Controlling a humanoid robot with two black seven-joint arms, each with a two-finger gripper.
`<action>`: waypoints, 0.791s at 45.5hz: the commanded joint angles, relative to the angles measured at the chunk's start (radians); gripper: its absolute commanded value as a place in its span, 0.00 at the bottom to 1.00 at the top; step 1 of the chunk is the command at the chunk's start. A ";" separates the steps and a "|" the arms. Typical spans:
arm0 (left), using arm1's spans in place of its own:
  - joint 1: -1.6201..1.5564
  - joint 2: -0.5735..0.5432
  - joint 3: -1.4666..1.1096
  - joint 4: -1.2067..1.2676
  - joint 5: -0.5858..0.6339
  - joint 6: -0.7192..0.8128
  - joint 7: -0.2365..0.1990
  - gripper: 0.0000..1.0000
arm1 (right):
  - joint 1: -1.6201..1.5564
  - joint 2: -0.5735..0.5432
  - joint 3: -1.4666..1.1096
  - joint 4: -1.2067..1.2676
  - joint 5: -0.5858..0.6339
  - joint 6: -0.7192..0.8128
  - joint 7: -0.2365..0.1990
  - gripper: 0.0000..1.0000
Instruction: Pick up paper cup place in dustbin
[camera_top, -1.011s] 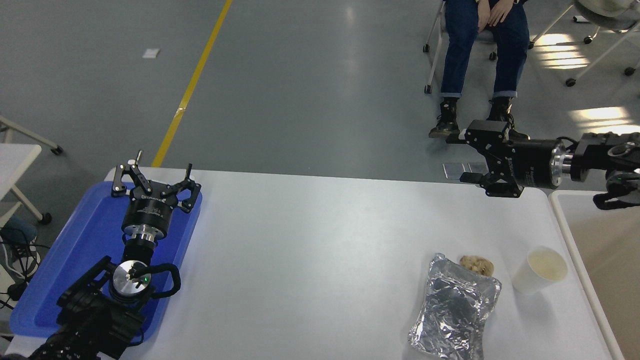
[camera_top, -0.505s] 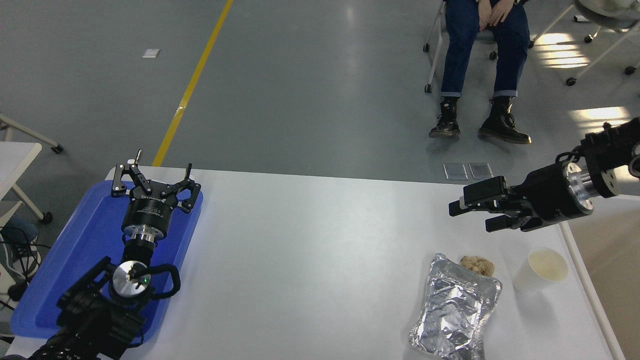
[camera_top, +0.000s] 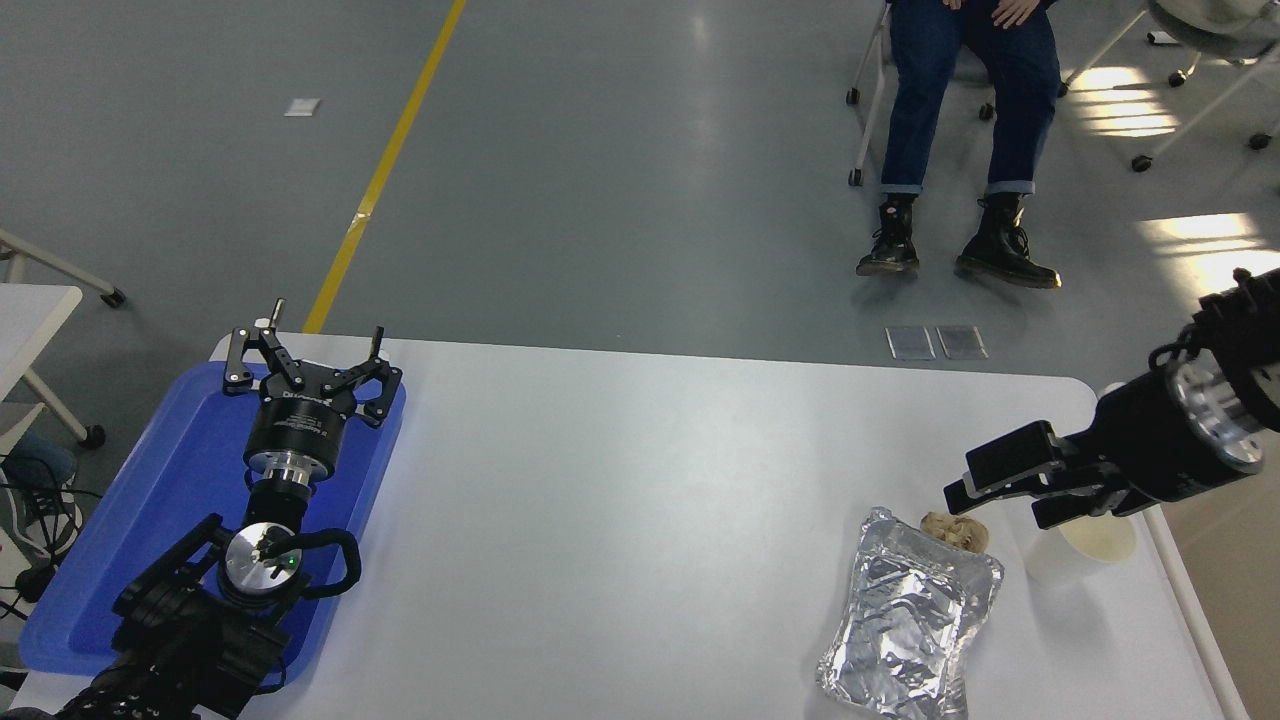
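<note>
Two black end effectors on record at one white counter (camera_top: 640, 500).

Right end effector (camera_top: 1000, 497): enters from the right edge, pointing leftward over the counter's right part. Fingers parted by a moderate gap, holding nothing. Upper finger (camera_top: 1010, 455) and lower finger (camera_top: 1075, 508) both visible.

Paper cup (camera_top: 1085, 550): small, white, cream inside, upright on the counter directly below and just to the wrist side of the right end effector's fingertips. The lower finger overlaps its rim in the view; whether they touch cannot be told.

Dustbin (camera_top: 1190, 610): only its white rounded rim and a strip of beige inner wall show, at the counter's right edge, behind the right end effector's wrist and just beside the cup.

Silver foil bag (camera_top: 910, 620): crinkled, lying flat on the counter below the right end effector's fingertips, close to the cup but apart from it.

Small tan crumpled lump (camera_top: 955, 530): at the bag's upper end, just under the fingertips.

Left end effector (camera_top: 310, 355): parked well apart at the lower left, fingers spread wide, empty, above a blue tray (camera_top: 130, 540).

Seated person (camera_top: 960, 110): legs in blue jeans and black boots, on the floor beyond the counter's far side.
</note>
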 joint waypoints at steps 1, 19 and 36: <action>0.000 0.000 0.000 0.000 0.000 0.000 0.001 1.00 | 0.102 0.050 -0.027 0.030 0.042 0.092 -0.002 1.00; 0.000 0.000 0.000 0.000 0.000 0.000 0.001 1.00 | 0.111 0.067 -0.030 0.032 0.248 0.121 -0.016 1.00; 0.000 0.000 0.000 0.000 0.000 0.000 0.001 1.00 | 0.106 0.062 -0.048 0.030 0.236 0.093 -0.014 1.00</action>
